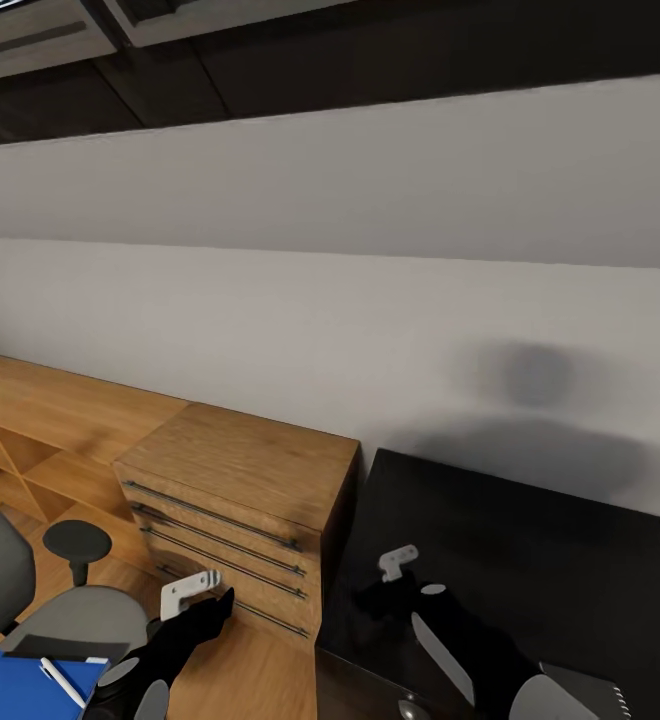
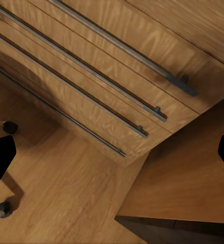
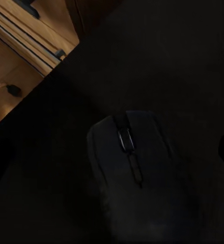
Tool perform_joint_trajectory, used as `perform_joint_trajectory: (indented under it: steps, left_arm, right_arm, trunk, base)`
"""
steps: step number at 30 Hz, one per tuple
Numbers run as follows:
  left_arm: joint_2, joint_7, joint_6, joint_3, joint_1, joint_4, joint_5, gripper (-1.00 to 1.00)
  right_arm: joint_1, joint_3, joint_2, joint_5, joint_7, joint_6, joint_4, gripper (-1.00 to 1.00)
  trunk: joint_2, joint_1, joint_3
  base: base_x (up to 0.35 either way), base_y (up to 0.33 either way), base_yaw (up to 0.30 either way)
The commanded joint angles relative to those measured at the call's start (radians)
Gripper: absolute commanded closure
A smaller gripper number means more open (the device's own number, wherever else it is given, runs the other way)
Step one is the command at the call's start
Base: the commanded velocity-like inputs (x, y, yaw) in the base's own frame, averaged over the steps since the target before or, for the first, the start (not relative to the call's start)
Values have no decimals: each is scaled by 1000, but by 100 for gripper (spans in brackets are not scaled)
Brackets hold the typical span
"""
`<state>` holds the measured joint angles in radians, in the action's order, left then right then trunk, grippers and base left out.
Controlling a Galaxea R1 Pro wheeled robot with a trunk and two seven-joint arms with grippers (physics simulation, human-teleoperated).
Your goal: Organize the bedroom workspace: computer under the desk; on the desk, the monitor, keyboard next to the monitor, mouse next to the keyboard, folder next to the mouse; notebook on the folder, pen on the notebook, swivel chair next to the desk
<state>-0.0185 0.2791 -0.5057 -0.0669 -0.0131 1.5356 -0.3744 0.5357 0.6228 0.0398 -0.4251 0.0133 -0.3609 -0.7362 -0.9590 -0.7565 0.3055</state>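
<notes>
Between right gripper (image 3: 112,152) jaws, spread wide, mouse (image 3: 137,173) is lying on desk (image 3: 183,56). I'm judging it light, rigid, slick-topped; not pinching its flanks. Left gripper (image 2: 112,152) hanging wide, empty.

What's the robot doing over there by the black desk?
The robot is tidying a workspace. Its right gripper hovers over the black desk, and the right wrist view shows the dark mouse lying on the desk just below it. The left gripper hangs in front of the wooden drawer cabinet, holding nothing. The blue folder, with the pen lying on top of it, rests on the swivel chair.
</notes>
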Motion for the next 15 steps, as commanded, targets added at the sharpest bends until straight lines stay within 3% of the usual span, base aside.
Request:
perform_joint_trajectory:
  steps: [1,7,15]
  left_arm:
    - [0,9,-3,-1,-1,1,-11,-100]
    - [0,10,-4,0,-1,1,-11,-100]
    - [0,11,-2,-1,-1,1,-11,-100]
  right_arm:
    - [1,-3,1,-3,0,-8,-2,-100]
    - [1,-56,4,-2,-3,-41,-1,-100]
    - [4,-62,5,-2,-3,-99,1,-100]
  trunk:
    - [-1,0,1]
    - [-1,0,1]
    - [-1,0,1]
  base:
    - [0,0,0]
    - [0,0,0]
    - [0,0,0]
